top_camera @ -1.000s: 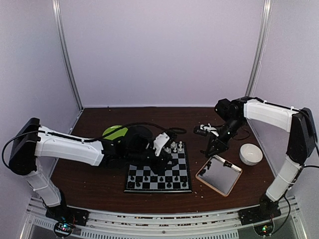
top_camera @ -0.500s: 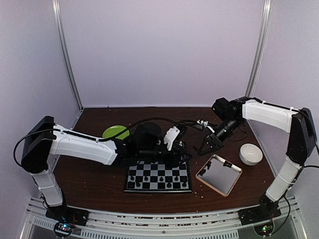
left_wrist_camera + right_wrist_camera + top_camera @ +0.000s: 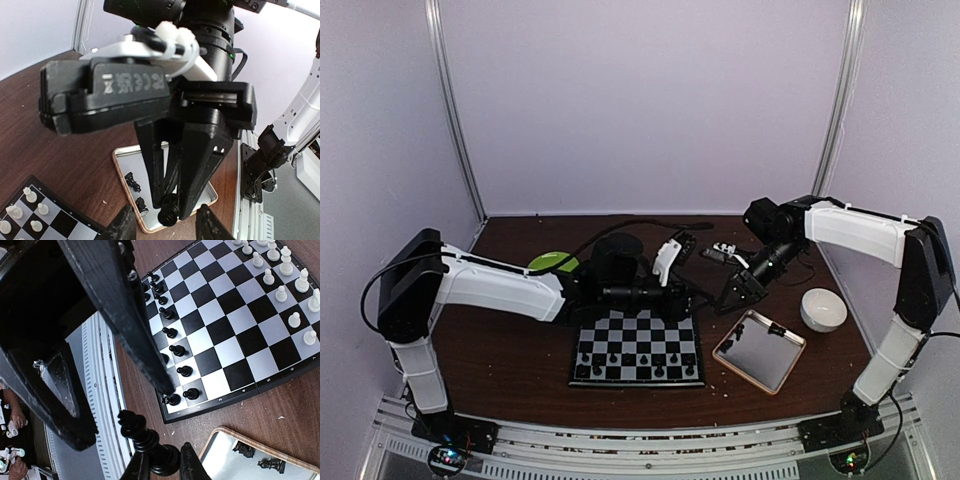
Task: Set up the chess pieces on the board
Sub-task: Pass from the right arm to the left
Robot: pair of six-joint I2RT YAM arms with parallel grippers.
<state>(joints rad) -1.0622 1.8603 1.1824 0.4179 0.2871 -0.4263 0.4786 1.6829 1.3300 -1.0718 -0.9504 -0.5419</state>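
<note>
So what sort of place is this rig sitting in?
Probably a lab robot test cell rather than a home: plain pale walls framed by metal corner posts, a metal mounting rail along the table's near edge, and just the board, a tray, a white bowl and a green dish staged on top.

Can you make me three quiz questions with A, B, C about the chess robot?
1. The white bowl is where by the tray? A left of it; B inside it; C right of it.
2. What colour is the chess piece in the right gripper? A white; B black; C green.
3. The left gripper is: A open; B gripping a pawn; C gripping the bowl.
Answers: C, it sits past the tray's right edge; B, the pinched piece is black; A, its fingers stand apart, empty.
</note>
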